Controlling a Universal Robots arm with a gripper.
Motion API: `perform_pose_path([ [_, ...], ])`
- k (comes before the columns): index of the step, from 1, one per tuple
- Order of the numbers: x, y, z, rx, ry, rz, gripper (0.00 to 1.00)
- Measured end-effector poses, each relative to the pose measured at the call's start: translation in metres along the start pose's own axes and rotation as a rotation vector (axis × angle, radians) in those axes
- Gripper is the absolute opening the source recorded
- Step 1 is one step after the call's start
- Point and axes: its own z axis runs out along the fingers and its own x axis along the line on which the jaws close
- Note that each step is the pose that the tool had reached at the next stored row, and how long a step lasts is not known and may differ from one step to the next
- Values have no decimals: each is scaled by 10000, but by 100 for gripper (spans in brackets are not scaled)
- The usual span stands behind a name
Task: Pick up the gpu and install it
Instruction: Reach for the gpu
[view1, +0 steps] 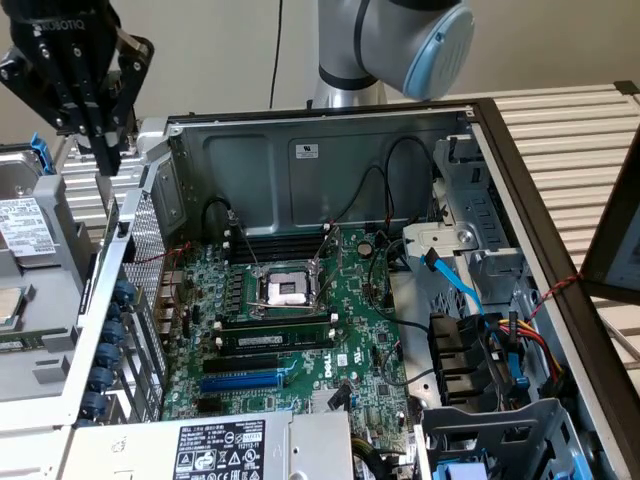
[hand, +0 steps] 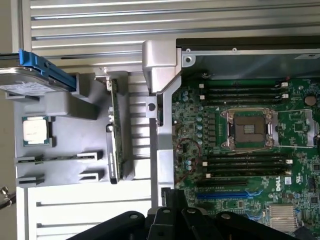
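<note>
Your gripper (view1: 107, 158) hangs pinched shut on nothing above the parts tray (hand: 60, 107) — the graphics card (hand: 116, 135) stands on edge there, not yet lifted, nothing installed.

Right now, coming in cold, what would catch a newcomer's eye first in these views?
The open computer case, with its green motherboard and bare CPU socket, dominates the middle of the exterior view. At that view's upper left, the black tool hangs shut above the grey tray beside the case. In that tray the gpu stands on edge.
</note>
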Motion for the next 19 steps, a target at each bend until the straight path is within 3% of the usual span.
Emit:
perform_pose_path([
  [11, 509, 38, 104, 0, 0, 1, 11],
  [19, 871, 17, 102, -38, 19, 2, 11],
])
